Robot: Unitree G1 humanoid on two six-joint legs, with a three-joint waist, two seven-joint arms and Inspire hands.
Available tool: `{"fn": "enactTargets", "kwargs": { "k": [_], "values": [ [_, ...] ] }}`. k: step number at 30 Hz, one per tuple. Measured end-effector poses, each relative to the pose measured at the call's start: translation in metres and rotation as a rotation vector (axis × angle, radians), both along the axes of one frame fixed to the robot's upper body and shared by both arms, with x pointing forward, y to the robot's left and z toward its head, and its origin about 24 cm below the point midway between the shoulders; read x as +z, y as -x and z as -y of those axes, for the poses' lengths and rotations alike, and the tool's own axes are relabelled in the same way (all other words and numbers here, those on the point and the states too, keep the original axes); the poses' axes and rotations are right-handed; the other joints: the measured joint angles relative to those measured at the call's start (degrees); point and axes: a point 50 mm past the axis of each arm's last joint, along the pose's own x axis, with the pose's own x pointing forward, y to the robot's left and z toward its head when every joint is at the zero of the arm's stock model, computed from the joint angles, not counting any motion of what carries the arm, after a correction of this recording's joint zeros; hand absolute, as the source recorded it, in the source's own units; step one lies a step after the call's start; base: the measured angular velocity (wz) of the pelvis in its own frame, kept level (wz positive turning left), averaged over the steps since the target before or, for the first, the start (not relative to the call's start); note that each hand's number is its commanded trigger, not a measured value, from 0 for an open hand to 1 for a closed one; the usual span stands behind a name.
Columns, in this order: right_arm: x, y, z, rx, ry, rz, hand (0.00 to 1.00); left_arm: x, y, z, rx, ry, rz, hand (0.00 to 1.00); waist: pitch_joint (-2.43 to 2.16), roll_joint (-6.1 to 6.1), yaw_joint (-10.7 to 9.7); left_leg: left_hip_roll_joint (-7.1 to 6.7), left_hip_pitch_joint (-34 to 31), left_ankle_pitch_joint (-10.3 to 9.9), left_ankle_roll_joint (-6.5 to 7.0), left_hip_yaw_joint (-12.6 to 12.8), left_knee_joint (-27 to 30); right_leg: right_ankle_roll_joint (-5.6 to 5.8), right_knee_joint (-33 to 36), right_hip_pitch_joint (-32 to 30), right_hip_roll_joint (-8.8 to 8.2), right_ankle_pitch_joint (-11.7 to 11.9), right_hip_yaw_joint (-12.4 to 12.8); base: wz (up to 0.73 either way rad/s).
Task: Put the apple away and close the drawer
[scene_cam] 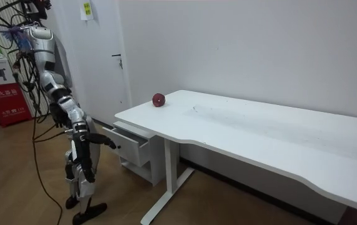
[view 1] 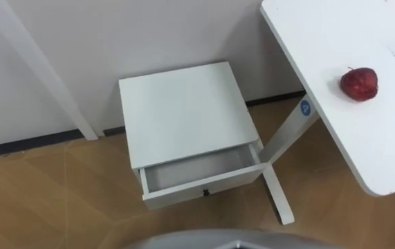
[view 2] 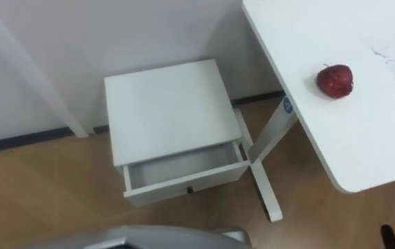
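On white desk (view 1: pixel 370 145), red apple (view 1: pixel 358 83), nightstand (view 1: pixel 183 111) beside, drawer (view 1: pixel 200 178) open, wooden floor (view 1: pixel 45 200)

A white desk (view 1: pixel 363 138) spans one to four o'clock, its leg (view 1: pixel 288 130) standing on the wooden floor (view 1: pixel 45 200). At nine o'clock a dark baseboard (view 1: pixel 24 142) lines the white wall (view 1: pixel 149 34).
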Motion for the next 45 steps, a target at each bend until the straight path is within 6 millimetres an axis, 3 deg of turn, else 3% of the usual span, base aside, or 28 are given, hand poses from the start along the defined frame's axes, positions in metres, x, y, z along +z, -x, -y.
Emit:
{"fn": "enactTargets", "kwargs": {
  "k": [3, 8, 14, 24, 28, 30, 32, 36, 45],
  "values": [
    [0.029, -0.021, 0.016, -0.006, 0.140, 0.048, 0.00, 0.001, -0.006, -0.002, -0.013, -0.011, 0.027, 0.00, 0.12, 0.18, -0.09, 0.22, -0.87, 0.06, 0.10, 0.33, 0.00, 0.05, 0.31, -1.08, 0.01, 0.08, 0.18, 0.00],
    [0.064, -0.036, 0.030, -0.041, 0.288, 0.066, 0.00, 0.002, -0.007, -0.002, -0.030, -0.016, 0.049, 0.00, 0.00, -0.26, 0.39, 0.05, -1.28, 0.24, 0.14, 0.27, -0.72, 0.05, 0.58, -2.00, -0.02, 0.10, 0.43, -0.01],
    [0.106, -0.054, 0.034, -0.010, 0.504, 0.040, 0.00, 0.002, -0.008, -0.001, -0.030, -0.012, 0.067, 0.00, -0.14, -0.57, 1.45, -0.19, -1.55, 0.26, 0.13, 0.27, -0.74, 0.11, 0.00, -2.35, 0.01, 0.14, 0.67, -0.01],
    [0.165, -0.087, 0.023, 0.140, 0.900, -0.052, 0.00, -0.001, -0.008, 0.007, -0.116, 0.018, 0.054, 0.00, 0.21, -1.02, 2.76, -0.08, -1.99, 0.37, -0.04, -0.34, -0.72, 0.15, -0.38, -2.46, 0.07, 0.19, 0.07, 0.03],
    [0.173, -0.101, 0.016, 0.238, 0.975, -0.041, 0.00, -0.002, -0.010, 0.012, -0.164, 0.040, 0.045, 0.00, 0.70, -0.67, 3.17, 0.01, -2.23, 0.37, -0.04, -0.15, -0.66, 0.12, -0.59, -2.67, 0.10, 0.35, 0.48, -0.03],
    [0.175, -0.110, 0.009, 0.322, 1.002, -0.022, 0.00, -0.004, -0.011, 0.015, -0.170, 0.063, 0.045, 0.00, 0.50, -0.30, 3.20, 0.04, -2.60, 0.38, -0.02, -0.07, -0.62, 0.06, -1.14, -2.76, 0.25, 0.80, 0.42, 0.00],
    [0.178, -0.116, 0.005, 0.375, 1.020, 0.005, 0.00, -0.004, -0.014, 0.015, -0.172, 0.070, 0.048, 0.00, 0.68, -0.39, 3.28, 0.09, -2.69, 0.47, 0.04, -0.13, -0.64, 0.08, -1.16, -2.81, 0.20, 0.82, 0.23, 0.02],
    [0.179, -0.126, -0.003, 0.491, 1.039, 0.051, 0.00, -0.005, -0.018, 0.017, -0.177, 0.088, 0.058, 0.00, 0.61, -0.46, 3.89, 0.02, -2.65, 0.49, 0.02, -0.16, -0.72, 0.08, -1.25, -2.80, 0.23, 0.82, 0.14, 0.01],
    [0.170, -0.139, -0.012, 0.698, 1.002, 0.059, 0.00, -0.005, -0.012, 0.016, -0.175, 0.109, 0.018, 0.00, 0.39, -1.12, 4.66, 0.01, -2.55, 0.50, 0.00, -0.76, -1.03, 0.10, -1.89, -2.53, 0.23, 0.88, 0.05, 0.00]
  ]
}}
